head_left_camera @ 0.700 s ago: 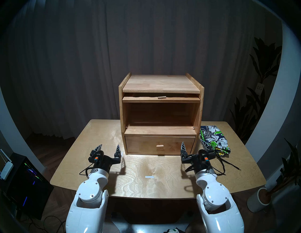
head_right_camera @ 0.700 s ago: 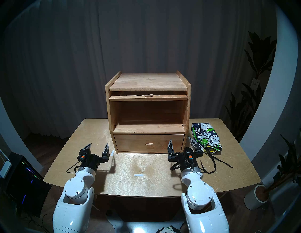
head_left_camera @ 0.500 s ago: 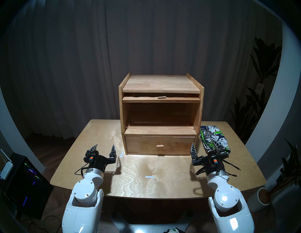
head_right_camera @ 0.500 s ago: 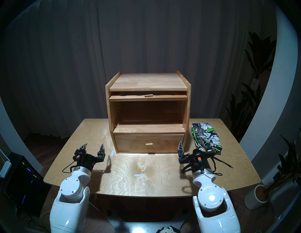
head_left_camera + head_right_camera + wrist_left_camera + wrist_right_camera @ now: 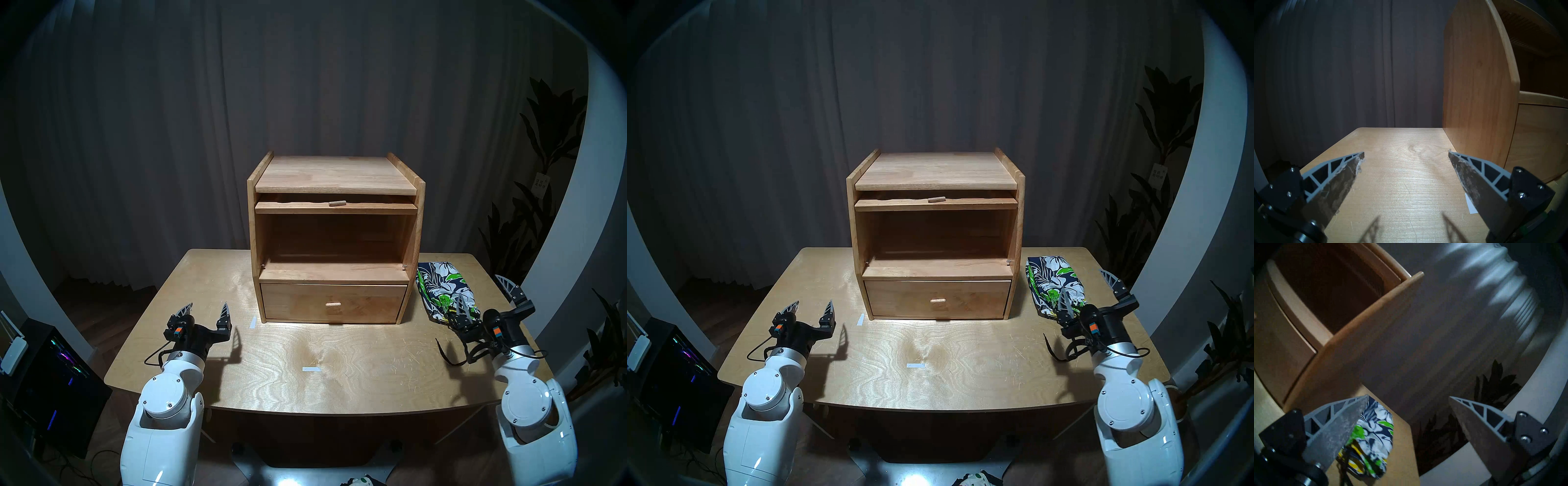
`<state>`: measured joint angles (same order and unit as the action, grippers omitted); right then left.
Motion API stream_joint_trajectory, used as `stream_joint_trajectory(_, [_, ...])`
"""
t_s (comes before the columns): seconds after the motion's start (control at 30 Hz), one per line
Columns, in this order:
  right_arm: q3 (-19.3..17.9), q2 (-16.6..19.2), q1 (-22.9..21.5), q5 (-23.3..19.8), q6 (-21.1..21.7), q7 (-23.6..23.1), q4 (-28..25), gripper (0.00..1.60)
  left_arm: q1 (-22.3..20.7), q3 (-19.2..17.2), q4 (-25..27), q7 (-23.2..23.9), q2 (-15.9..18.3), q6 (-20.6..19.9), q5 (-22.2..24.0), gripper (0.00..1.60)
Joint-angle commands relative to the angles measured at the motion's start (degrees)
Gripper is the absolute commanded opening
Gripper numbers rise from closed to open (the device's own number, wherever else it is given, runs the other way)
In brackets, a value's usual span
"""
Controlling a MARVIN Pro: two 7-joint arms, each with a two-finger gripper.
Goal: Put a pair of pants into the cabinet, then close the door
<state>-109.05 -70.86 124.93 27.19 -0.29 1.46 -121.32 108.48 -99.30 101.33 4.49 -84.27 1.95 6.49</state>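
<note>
Floral shorts point(image 5: 444, 290) on the counter point(image 5: 339, 356) beside the cabinet point(image 5: 336, 237), right tool point(image 5: 485, 298) and left tool point(image 5: 207, 310) both spread, empty: risks snagging the loose black drawstring point(image 5: 446, 354) or unfolding the bundle.

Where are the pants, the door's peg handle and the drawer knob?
pair of pants point(image 5: 441, 288): head left view, on the white flower print at mid-fold.
door peg handle point(image 5: 337, 203): head left view, middle of the peg on the raised flap.
drawer knob point(image 5: 333, 304): head left view, centre of the knob.
</note>
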Motion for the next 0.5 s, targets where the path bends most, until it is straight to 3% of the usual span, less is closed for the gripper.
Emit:
stream_joint_trajectory(0.0, [-8.58, 6.61, 4.02, 5.26, 0.99, -6.17, 2.26, 1.60, -1.26, -0.31, 0.56, 0.95, 0.55, 0.58, 0.87, 1.60])
stream_joint_trajectory(0.23, [-9.96, 11.03, 1.65, 12.74, -1.32, -14.78, 6.22, 1.60, -1.61, -0.64, 0.16, 2.41, 1.00, 0.81, 2.24, 1.60])
stream_joint_trajectory(0.47, [-6.41, 15.46, -4.92, 17.05, -4.00, -22.10, 9.59, 1.60, -1.80, -0.87, -0.20, 3.66, 1.38, 0.99, 3.42, 1.60])
